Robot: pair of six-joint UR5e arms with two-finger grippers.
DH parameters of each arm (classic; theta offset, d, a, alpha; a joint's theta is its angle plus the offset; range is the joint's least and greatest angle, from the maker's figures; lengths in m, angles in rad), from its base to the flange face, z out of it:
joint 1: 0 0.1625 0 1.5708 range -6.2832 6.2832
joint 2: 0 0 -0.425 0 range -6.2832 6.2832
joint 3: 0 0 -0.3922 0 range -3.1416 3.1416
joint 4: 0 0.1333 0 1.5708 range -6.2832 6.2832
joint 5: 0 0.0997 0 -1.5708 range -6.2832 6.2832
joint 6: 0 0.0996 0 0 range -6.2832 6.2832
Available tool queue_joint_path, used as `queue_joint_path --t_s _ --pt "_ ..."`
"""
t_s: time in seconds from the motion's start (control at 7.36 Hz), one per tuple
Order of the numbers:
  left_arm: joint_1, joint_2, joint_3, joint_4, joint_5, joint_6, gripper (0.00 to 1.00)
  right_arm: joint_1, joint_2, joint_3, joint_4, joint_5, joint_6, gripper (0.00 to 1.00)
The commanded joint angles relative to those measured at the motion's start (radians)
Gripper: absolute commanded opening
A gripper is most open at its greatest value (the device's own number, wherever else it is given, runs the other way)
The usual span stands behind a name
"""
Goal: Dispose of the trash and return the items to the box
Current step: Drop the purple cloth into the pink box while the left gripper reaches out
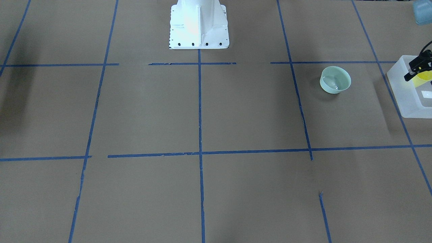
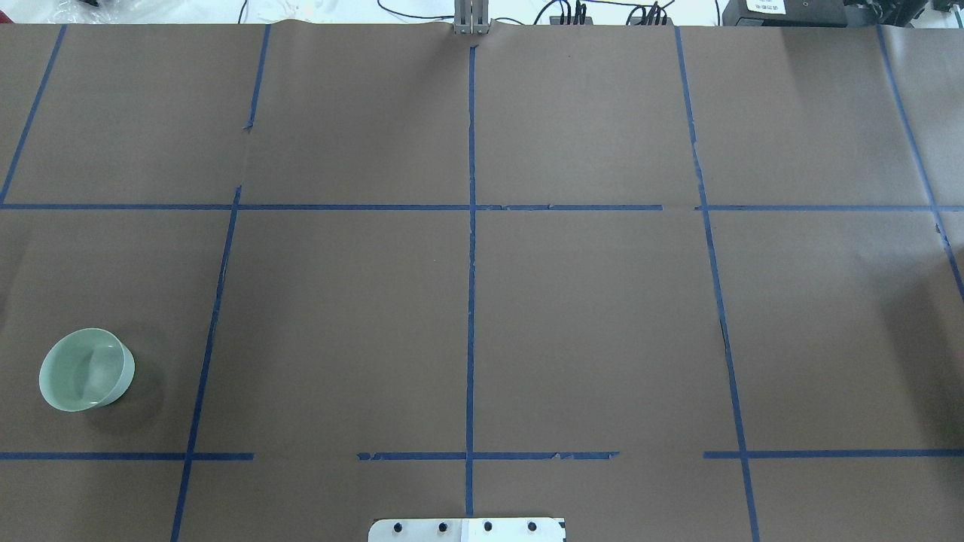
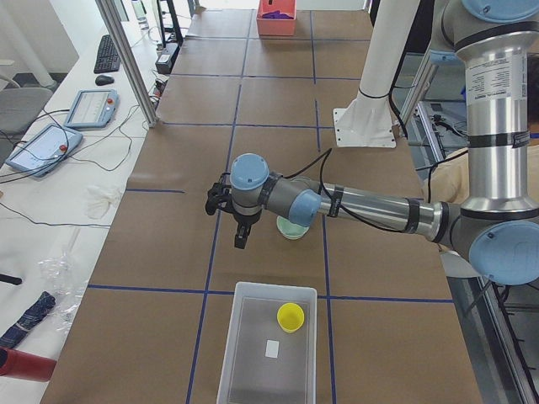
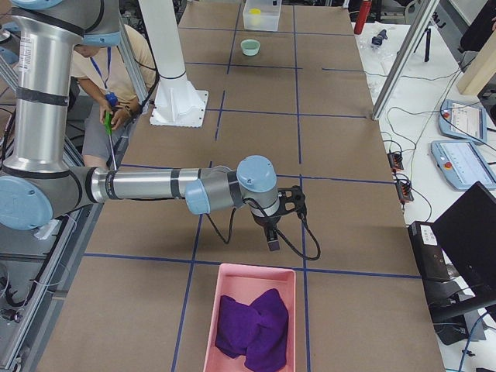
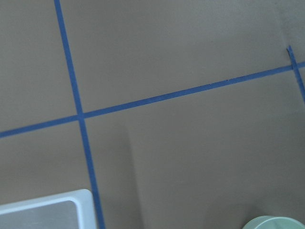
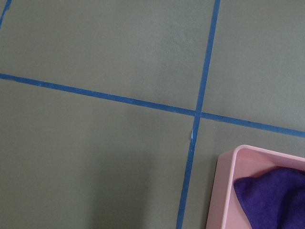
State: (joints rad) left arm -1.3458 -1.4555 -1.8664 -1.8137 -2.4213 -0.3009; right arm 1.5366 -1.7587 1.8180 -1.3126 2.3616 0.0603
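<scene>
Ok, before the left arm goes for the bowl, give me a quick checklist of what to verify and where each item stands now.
1. The yellow cup is inside the box: ok.
2. The bowl is upright on the table, outside the box, with nothing touching it: ok.
3. Bare floor in the box beside the cup for the bowl: ok.
4. The left gripper is open and empty: ok.
5. The left gripper is centred over the bowl: not ok. Its wrist view shows only the bowl's rim at the bottom edge.
6. The right gripper is far from the bowl, by the pink tray: ok.
</scene>
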Motion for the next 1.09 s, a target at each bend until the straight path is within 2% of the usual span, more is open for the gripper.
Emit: queue_joint_path --t_s 0.0,0.14,0.27,0.54,0.68,0.82,0.95 --pt "0.15 -0.127 0.03 0.058 0.008 -0.168 1.0 -0.007 -0.019 -0.002 0.056 0.002 0.013 1.0" --pt "0.154 -0.146 0.007 0.044 0.007 -0.199 1.0 -0.007 -0.021 -0.002 0.075 0.001 0.013 1.0" --pt "0.154 -0.192 0.012 -0.039 0.008 -0.196 1.0 -0.007 -0.031 -0.002 0.093 0.002 0.01 1.0" --pt "0.152 -0.188 0.023 -0.32 0.007 -0.202 1.0 -0.007 -0.057 -0.002 0.156 0.001 0.015 1.0" --pt "0.152 -0.175 0.032 -0.387 0.034 -0.234 1.0 -0.007 -0.061 -0.002 0.159 0.001 0.015 1.0" --pt "0.204 -0.09 0.024 -0.418 0.273 -0.215 1.0 -0.007 -0.061 -0.002 0.161 0.001 0.006 1.0" --pt "0.276 -0.016 0.045 -0.487 0.353 -0.218 1.0 -0.007 -0.062 -0.002 0.168 0.001 0.006 1.0"
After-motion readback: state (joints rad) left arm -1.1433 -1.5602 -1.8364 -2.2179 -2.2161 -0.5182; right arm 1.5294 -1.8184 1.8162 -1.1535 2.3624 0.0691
